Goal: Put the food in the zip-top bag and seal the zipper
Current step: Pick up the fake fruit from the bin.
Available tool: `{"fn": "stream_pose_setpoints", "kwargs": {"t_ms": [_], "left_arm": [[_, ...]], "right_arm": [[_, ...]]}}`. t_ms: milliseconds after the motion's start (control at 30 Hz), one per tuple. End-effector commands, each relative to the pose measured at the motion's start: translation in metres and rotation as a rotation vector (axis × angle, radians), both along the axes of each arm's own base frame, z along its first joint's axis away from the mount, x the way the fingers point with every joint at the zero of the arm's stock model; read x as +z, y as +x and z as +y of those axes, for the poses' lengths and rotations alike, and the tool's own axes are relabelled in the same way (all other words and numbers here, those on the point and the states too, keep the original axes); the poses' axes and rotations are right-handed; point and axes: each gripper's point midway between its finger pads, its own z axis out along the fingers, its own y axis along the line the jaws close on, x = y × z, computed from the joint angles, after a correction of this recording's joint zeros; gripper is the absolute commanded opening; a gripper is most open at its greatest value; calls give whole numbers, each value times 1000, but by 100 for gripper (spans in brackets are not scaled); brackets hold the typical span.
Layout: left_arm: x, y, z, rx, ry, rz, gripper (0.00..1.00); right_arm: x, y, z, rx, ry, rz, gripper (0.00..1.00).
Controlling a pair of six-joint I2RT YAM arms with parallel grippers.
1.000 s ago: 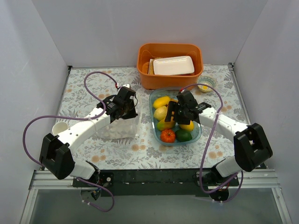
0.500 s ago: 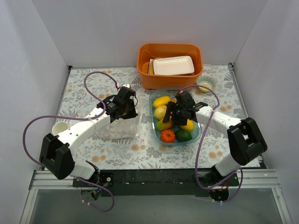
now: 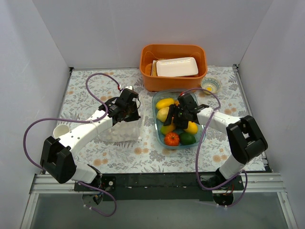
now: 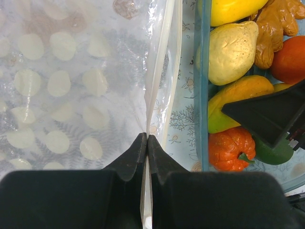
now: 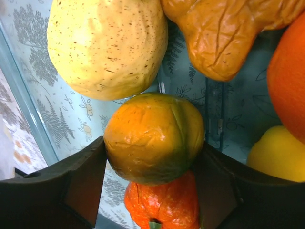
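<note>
The clear zip-top bag (image 3: 121, 131) lies left of the blue dish (image 3: 202, 136). My left gripper (image 3: 129, 110) is shut on the bag's mouth edge, pinching the whitish zipper strip (image 4: 157, 81) between its tips (image 4: 147, 139). The food lies in the dish: a yellow fruit (image 3: 165, 103), an orange pumpkin (image 3: 171, 139), a green fruit (image 3: 187, 139) and others. My right gripper (image 3: 172, 119) is down in the dish. In the right wrist view it (image 5: 152, 145) is closing on an orange-green fruit (image 5: 155, 138), a finger on either side of it, above the pumpkin (image 5: 164, 205).
An orange bin (image 3: 147, 81) holding a white tray (image 3: 177, 67) stands behind the dish. A small bowl (image 3: 209, 86) sits at the back right, a white cup (image 3: 61, 130) at the left. A pale yellow fruit (image 5: 107, 45) and a brown knobbly piece (image 5: 224, 33) crowd the orange-green fruit.
My right gripper has shifted left and deeper among the fruits in the dish. The left gripper and the bag have not moved.
</note>
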Motion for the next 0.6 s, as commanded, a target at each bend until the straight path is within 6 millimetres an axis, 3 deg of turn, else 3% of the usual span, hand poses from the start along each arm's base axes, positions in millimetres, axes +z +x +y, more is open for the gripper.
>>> {"fn": "stream_pose_setpoints", "kwargs": {"t_ms": [0,67,200,333,567], "left_arm": [[8,2,3,3,-3,-23,0],[9,2,3,6,-4,-24,0],[9,2,4,9,-5,-24,0],[9,3,3,7,-6,-23,0],[11,3,5,9,-3,-29,0]], "right_arm": [[13,12,5,7,22,-48,62],[20,13,3,14,19,-78,49],[36,16,1,34,25,-141,36],[59,17,2,61,55,-212,31],[94,16,-6,63,54,-311,30]]}}
